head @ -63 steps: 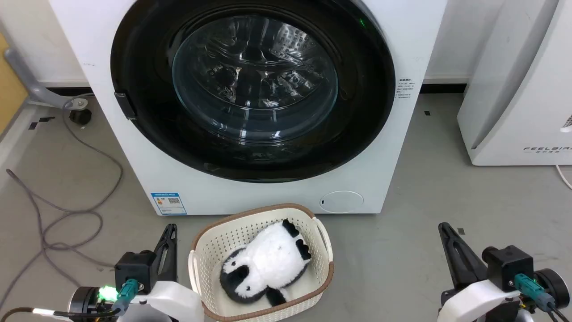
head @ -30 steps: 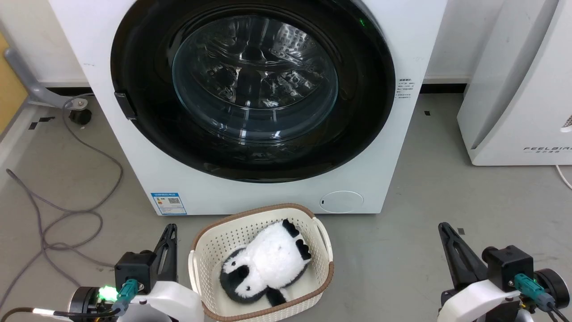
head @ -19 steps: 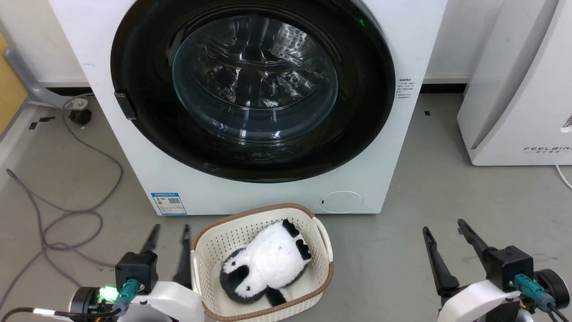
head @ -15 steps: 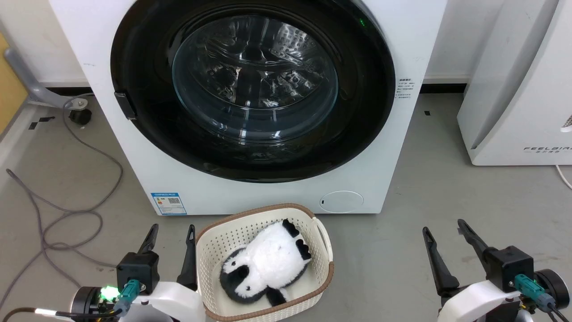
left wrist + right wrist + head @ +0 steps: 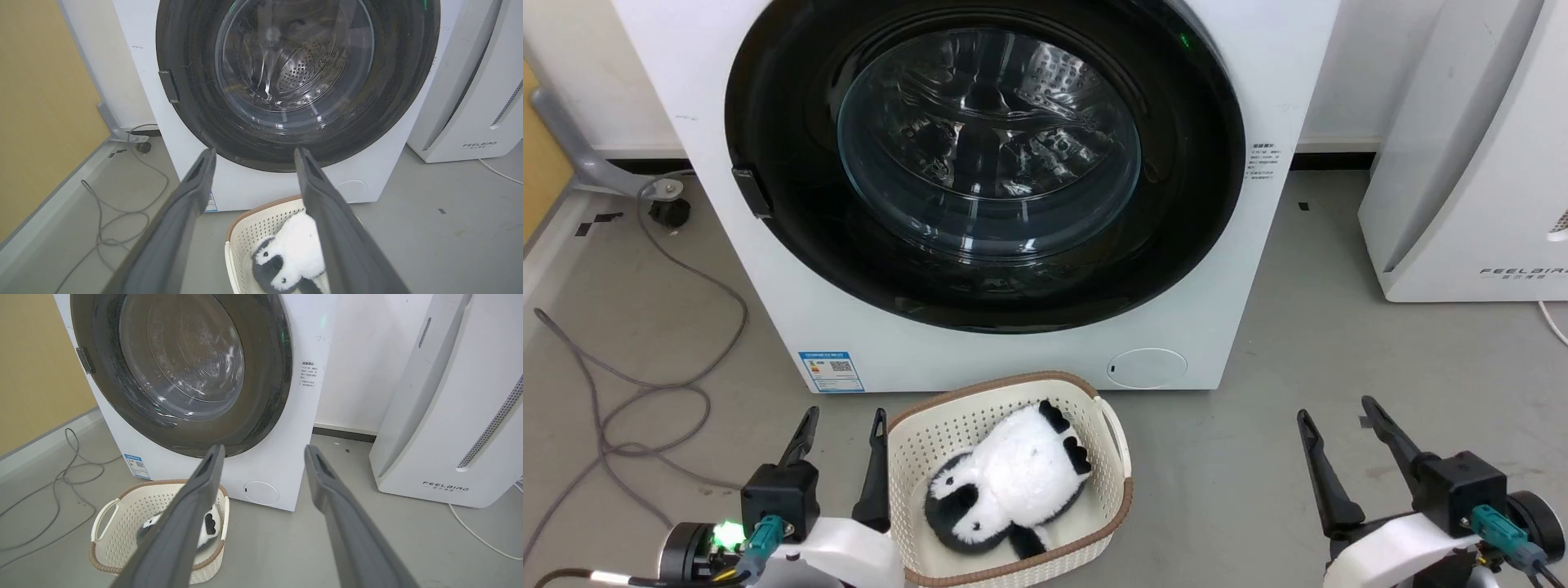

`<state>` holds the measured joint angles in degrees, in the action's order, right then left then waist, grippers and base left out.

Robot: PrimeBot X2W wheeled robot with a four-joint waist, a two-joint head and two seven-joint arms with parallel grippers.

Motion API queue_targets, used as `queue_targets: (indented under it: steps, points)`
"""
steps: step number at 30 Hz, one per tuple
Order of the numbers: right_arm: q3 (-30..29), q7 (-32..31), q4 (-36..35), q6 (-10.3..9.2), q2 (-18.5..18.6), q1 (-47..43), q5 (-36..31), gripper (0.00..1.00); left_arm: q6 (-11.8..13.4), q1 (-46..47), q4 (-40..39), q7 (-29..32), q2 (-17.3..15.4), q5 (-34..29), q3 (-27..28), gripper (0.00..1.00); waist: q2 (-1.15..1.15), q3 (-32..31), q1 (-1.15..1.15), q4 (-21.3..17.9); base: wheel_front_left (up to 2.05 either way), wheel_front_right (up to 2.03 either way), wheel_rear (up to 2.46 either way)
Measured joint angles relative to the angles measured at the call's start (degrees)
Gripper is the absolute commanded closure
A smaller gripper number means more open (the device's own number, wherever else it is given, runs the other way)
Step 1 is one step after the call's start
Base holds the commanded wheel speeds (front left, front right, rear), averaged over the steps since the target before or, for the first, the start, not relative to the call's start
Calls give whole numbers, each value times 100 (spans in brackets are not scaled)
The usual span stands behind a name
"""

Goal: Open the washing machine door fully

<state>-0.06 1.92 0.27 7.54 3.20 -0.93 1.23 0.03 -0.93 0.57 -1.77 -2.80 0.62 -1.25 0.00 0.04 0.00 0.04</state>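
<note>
Glossy black, the washing machine door point(image 5: 986, 147) sits closed on the white washing machine point(image 5: 980, 359) at twelve o'clock in the head view. The left gripper point(image 5: 845, 414) at seven o'clock and the right gripper point(image 5: 1335, 408) at five o'clock hover with fingers spread, holding nothing. A basket point(image 5: 996, 392) sits at six o'clock.

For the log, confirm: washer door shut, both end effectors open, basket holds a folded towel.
No towel: the head view shows the basket holds a black-and-white plush toy. The washer door is shut; the left end effector and right end effector are open.
</note>
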Motion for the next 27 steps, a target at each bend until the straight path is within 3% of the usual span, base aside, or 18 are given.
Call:
queue_targets:
  steps: [10,27]
  points:
    - [-4,118,-47,0,53,3,240,0,8,-1,21,-132,0,7,-65,0,0,43,0,8,0,0,0]
    - [-68,147,-99,0,467,536,1005,0,71,14,25,-341,0,25,-209,0,0,297,0,95,0,0,0]
